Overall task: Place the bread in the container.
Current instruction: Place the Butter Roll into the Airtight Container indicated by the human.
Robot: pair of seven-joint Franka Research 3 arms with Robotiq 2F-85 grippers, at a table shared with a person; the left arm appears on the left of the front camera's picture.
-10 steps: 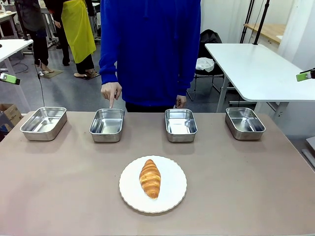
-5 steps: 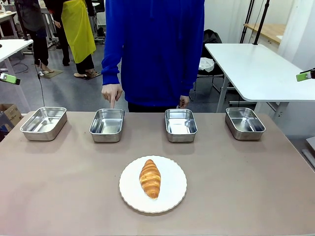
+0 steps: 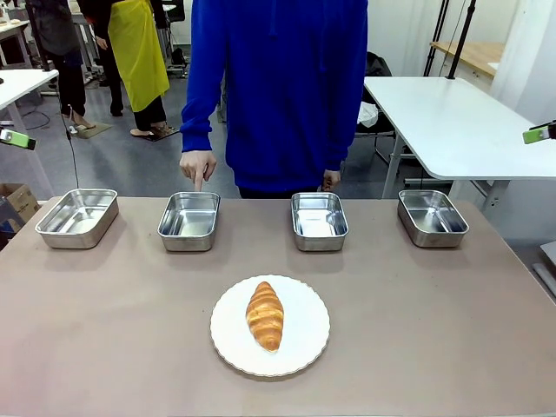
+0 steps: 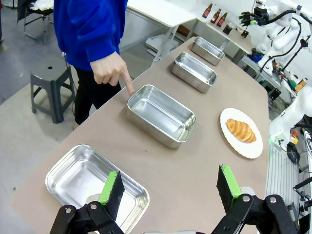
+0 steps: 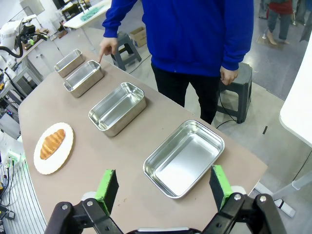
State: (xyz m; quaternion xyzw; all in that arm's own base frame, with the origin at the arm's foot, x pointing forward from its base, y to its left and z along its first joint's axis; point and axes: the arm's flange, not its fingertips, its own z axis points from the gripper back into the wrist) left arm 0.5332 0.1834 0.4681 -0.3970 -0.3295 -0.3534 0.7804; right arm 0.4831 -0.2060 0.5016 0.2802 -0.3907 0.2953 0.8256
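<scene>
Aloft, left pincer (image 4: 169, 173), right pincer (image 5: 162, 170) agape, hand (image 3: 197, 165) pointing at container (image 3: 186, 241)

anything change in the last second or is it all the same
The person has drifted a little toward the robot's right, and the lowered hand went the same way. Nothing was gripped or let go. The pointing hand keeps its finger at the far rim of the second tray from the left. The bread lies on the white plate as before.
</scene>
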